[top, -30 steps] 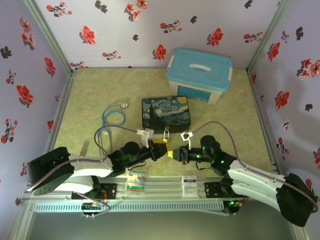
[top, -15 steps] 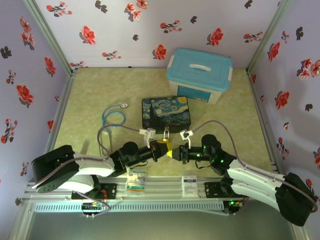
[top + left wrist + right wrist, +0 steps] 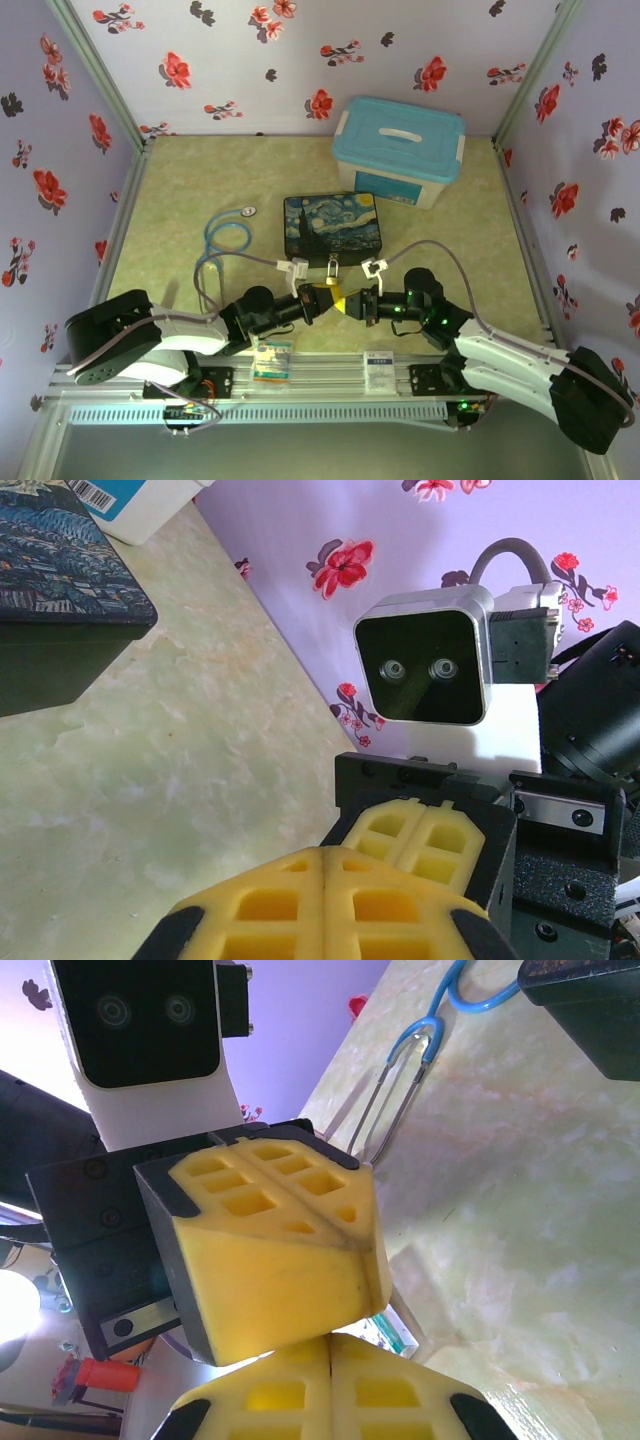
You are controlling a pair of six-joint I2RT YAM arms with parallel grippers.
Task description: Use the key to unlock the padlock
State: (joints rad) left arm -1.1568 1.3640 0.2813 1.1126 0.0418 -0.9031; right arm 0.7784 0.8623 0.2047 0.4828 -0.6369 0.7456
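In the top view my left gripper (image 3: 327,298) and right gripper (image 3: 346,300) meet tip to tip near the table's front middle. The small padlock (image 3: 331,270) with its thin silver shackle sits just behind them, in front of the starry box (image 3: 332,225). In the left wrist view my left gripper (image 3: 322,855) has its yellow pads pressed flat together, and the right gripper (image 3: 425,815) sits just beyond, also shut. From the right wrist, the right gripper (image 3: 330,1345) is shut, with the left gripper (image 3: 350,1243) resting on its tips. The key is hidden; nothing shows between either pair of pads.
A blue-tubed stethoscope (image 3: 228,235) lies left of the starry box. A white bin with a blue lid (image 3: 400,150) stands at the back right. Flowered walls close in the table on three sides. Two small packets (image 3: 272,362) lie on the front rail.
My left gripper's jaws have closed, and its tips now touch the right gripper's. The right arm has barely moved.
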